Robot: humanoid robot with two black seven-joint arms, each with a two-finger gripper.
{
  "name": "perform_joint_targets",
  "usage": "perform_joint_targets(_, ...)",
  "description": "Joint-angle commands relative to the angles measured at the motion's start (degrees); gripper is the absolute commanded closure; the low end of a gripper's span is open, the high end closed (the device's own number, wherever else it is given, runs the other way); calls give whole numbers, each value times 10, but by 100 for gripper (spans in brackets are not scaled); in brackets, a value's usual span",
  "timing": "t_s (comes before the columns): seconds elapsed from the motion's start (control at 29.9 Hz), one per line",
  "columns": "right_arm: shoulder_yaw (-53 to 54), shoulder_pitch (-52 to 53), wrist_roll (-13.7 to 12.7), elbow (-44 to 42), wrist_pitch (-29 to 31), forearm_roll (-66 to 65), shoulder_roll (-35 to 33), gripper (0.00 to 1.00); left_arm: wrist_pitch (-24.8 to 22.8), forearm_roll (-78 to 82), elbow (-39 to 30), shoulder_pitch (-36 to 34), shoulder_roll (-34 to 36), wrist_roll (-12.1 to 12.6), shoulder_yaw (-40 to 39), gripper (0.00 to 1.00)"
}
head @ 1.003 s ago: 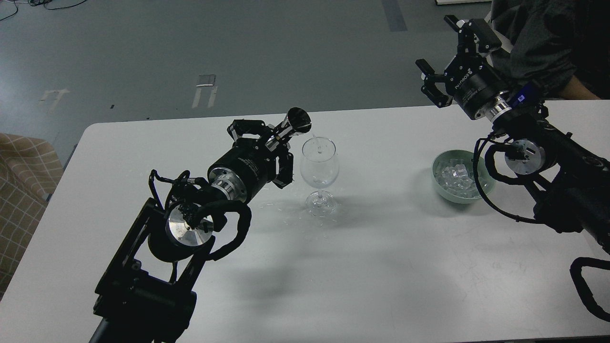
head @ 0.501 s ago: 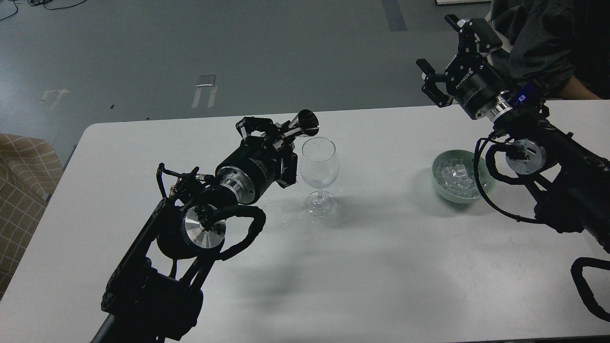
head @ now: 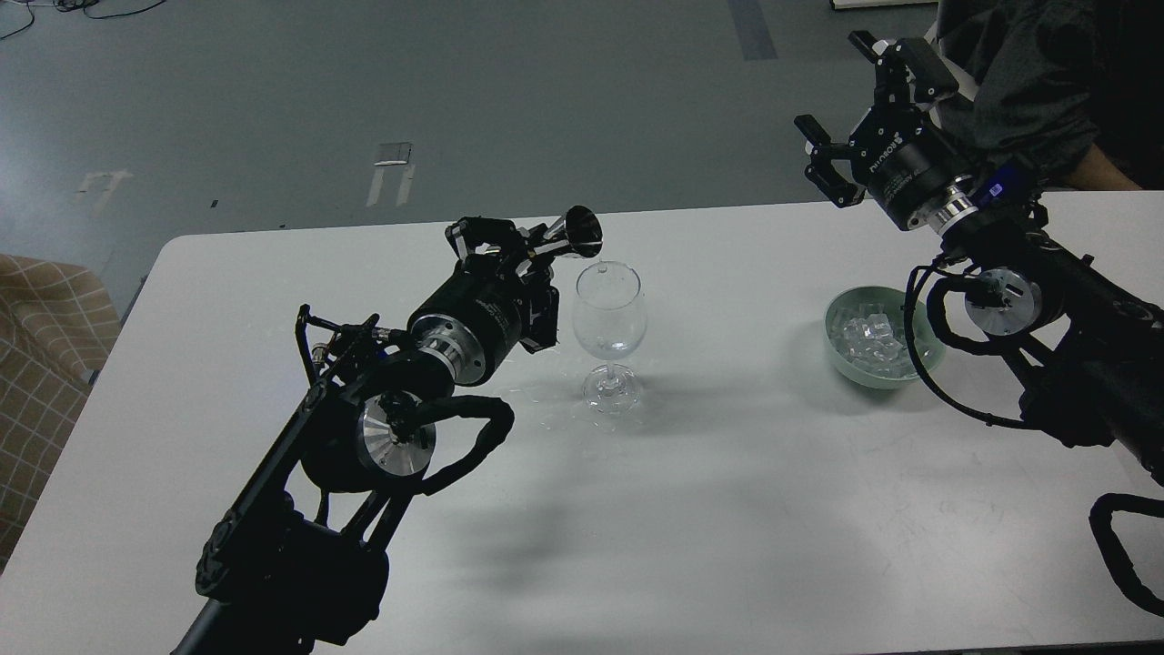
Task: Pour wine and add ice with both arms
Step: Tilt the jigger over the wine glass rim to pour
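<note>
A clear stemmed wine glass [head: 609,327] stands upright on the white table [head: 691,491], left of centre. My left gripper [head: 523,250] is shut on a small metal jigger [head: 571,236], tipped sideways with its mouth just above the glass's left rim. No stream of wine shows; any liquid in the glass is too clear to tell. The ice [head: 868,332] lies heaped in a pale green bowl [head: 841,359] at the right. My right gripper [head: 859,114] is open and empty, raised above and behind the bowl.
A person in dark clothes [head: 1037,82] stands at the table's far right corner, close to my right arm. A checked cushion [head: 45,337] sits off the table's left edge. Small drops or specks lie on the table by the glass foot.
My left arm has turned a little but barely shifted, and the jigger has come from a steeper tip with a thin stream into the glass to a flatter hold at the rim. The right arm barely moved.
</note>
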Motion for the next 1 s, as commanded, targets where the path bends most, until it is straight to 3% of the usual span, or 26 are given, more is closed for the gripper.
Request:
perform_joint_targets(0.0,1,0,0,0,0,0,0,0,0,15,0,0,0,0,0,99)
perform_joint_targets(0.97,1,1,-1,7,-5,0,-1,0,-4,115,0,1,0,-5,33,99)
